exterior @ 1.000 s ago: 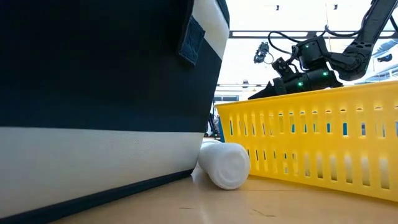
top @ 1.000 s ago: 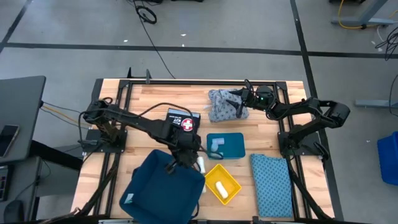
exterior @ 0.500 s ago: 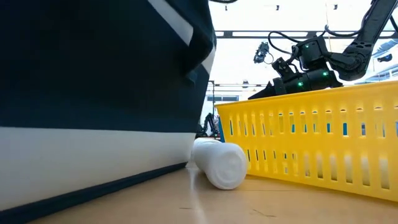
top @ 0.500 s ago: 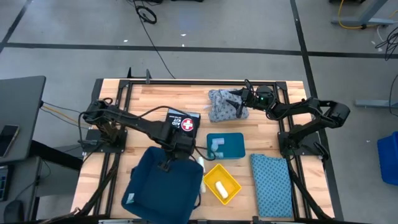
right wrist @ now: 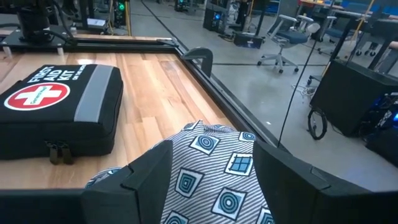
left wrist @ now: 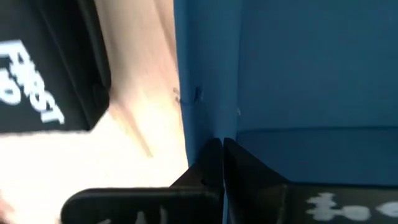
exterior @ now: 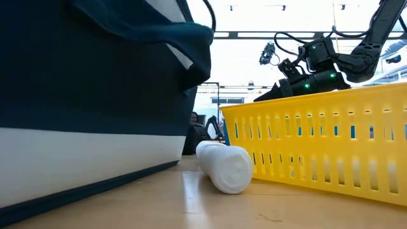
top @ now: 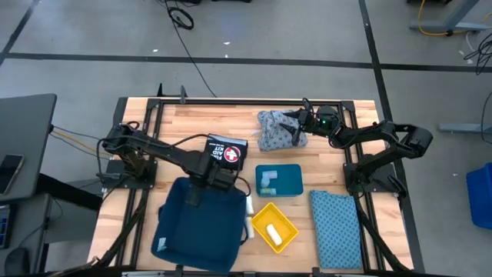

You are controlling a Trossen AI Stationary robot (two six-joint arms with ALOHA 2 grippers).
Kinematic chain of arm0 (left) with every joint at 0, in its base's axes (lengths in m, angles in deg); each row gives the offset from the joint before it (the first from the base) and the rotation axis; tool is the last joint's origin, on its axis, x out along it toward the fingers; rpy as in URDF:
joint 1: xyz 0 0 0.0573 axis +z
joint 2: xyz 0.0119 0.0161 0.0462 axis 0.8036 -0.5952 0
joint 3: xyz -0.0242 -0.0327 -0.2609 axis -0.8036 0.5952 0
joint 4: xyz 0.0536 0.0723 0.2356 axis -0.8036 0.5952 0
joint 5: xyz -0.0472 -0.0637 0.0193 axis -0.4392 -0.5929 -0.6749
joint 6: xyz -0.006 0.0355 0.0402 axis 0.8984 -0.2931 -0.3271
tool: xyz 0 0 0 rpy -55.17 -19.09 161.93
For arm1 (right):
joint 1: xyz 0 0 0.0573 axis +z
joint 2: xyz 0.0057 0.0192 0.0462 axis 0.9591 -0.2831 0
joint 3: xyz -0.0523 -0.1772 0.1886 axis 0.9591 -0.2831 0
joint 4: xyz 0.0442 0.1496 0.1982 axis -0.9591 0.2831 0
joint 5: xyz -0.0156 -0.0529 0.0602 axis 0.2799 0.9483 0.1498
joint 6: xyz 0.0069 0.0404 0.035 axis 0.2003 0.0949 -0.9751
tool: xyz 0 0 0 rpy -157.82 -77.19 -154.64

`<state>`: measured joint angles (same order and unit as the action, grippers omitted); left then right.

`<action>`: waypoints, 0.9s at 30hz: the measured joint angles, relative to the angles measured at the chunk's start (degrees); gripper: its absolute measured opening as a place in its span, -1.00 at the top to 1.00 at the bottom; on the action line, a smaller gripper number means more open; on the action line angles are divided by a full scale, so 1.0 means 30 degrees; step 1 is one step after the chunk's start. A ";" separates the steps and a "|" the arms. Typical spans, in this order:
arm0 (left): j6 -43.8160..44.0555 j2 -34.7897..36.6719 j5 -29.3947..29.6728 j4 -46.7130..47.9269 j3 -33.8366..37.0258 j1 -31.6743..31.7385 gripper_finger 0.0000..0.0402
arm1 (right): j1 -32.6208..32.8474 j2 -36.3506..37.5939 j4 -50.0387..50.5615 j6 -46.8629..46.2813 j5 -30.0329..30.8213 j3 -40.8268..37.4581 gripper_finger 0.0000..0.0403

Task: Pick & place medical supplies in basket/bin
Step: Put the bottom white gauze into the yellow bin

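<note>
Left claw [top: 201, 185] at the far edge of a dark blue bag [top: 198, 231], near-left part of the wooden surface [top: 192, 123]; fingers pressed together, pinching a fold of the bag's fabric [left wrist: 208, 74] in the left wrist view. Bag rim lifted and draped, seen at surface level [exterior: 146, 32].

Black first-aid kit [top: 227, 151] just beyond the left claw, red cross patch up.

Right claw [top: 294, 128] at the far right of the surface, fingers [right wrist: 146, 171] spread wide, straddling the grey-blue patterned cloth bundle [top: 275, 129]; striped, square-patterned cloth [right wrist: 214, 168] between them. Cannot tell whether the pads press on the cloth.

Teal tray [top: 290, 178] mid-surface, small clear vial [top: 267, 181] inside. Yellow basket [top: 286, 235] nearer, tilted diamond-wise, one short white roll [top: 273, 233] in it. Two more white rolls [top: 248, 204] lying on the surface between bag and basket, touching neither in the low view [exterior: 226, 166]. Flat blue patterned cloth [top: 335, 228] spread at near right, well apart from both claws.
</note>
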<state>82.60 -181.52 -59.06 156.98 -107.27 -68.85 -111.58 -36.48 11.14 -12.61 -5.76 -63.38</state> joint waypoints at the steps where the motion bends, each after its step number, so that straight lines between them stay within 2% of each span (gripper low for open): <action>1: 0.0177 0.0000 0.0032 0.0283 0.0000 0.0000 1.00 | -0.0007 0.0000 0.0000 -0.0013 -0.0040 0.0000 -0.16; 9: 0.1730 0.0020 0.0181 0.2538 0.0000 -0.0015 1.00 | 0.0001 0.0000 0.0002 -0.0012 -0.0110 0.0000 -0.16; 11: 0.2297 0.0121 0.0924 0.3431 0.0000 -0.0015 1.00 | 0.0001 0.0000 0.0007 -0.0007 -0.0116 0.0000 -0.16; 14: 0.2607 0.0771 0.2375 0.3132 0.0000 -0.0015 1.00 | -0.0001 0.0000 0.0002 -0.0007 -0.0339 0.0000 -0.16; 20: 0.0276 0.3154 0.4017 -0.1619 0.0000 -0.0163 1.00 | 0.0467 0.0000 -0.0044 0.0030 -0.0444 0.0000 -0.16; 27: -0.2963 0.5176 0.4032 -0.9160 -0.0007 -0.0717 1.00 | 0.1269 0.0007 -0.0671 0.0073 -0.0456 -0.0004 -0.16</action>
<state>73.72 -165.99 -46.96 129.50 -107.30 -71.00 -107.77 -36.46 9.12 -12.39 -7.13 -63.39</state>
